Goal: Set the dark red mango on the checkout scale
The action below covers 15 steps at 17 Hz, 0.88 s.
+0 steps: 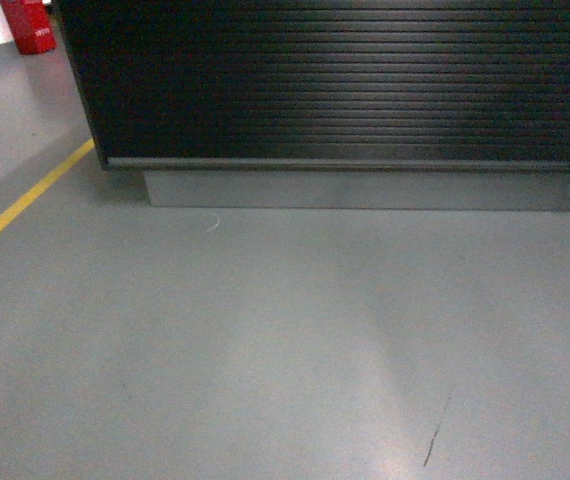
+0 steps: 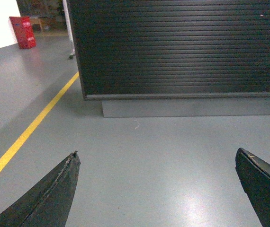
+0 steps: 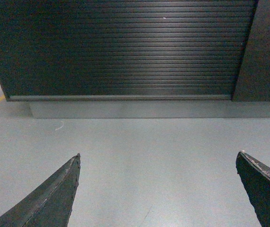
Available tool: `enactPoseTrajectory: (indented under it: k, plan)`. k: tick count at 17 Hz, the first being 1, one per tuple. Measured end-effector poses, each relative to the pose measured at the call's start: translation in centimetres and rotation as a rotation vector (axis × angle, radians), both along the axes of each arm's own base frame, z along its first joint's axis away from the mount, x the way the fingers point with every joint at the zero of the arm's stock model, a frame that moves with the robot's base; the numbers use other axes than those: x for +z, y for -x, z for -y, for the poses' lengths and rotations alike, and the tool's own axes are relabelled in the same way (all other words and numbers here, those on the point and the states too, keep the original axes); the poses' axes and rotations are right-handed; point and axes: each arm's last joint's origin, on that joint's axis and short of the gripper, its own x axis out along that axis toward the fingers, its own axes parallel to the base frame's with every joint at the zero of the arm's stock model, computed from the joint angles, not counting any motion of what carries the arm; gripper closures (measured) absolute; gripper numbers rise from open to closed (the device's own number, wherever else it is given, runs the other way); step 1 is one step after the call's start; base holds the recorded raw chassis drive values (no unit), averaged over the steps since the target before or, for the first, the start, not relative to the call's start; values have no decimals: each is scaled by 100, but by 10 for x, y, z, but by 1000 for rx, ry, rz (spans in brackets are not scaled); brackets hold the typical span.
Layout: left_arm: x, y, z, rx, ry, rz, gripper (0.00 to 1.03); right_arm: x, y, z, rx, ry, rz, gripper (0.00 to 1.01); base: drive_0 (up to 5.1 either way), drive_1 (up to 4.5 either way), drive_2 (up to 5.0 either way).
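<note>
Head view faces the checkout (image 1: 335, 85); left tool (image 2: 156, 163) and right tool (image 3: 157, 163) spread apart, empty.

Bare grey floor (image 1: 285, 340) ahead gives free passage; checkout (image 1: 345, 80) ribbed front blocks way beyond

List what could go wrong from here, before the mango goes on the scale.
1. Neither mango nor scale shows in any view. Of the checkout, only the ribbed front and grey base are visible, so a placement would be blind.
2. The left gripper and right gripper are both open, holding nothing and aimed ahead at the checkout; the fruit may not be picked up yet.
3. Driving closer could bump the counter's grey base.
</note>
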Motion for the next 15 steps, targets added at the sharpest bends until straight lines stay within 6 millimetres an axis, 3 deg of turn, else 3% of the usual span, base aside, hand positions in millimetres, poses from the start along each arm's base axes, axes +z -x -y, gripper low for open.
enactPoseTrajectory:
  k: [15]
  plan:
    - [0,0,0,-1,0,-3,5,-1,0,0,0,0,-6,3,4,431,-422]
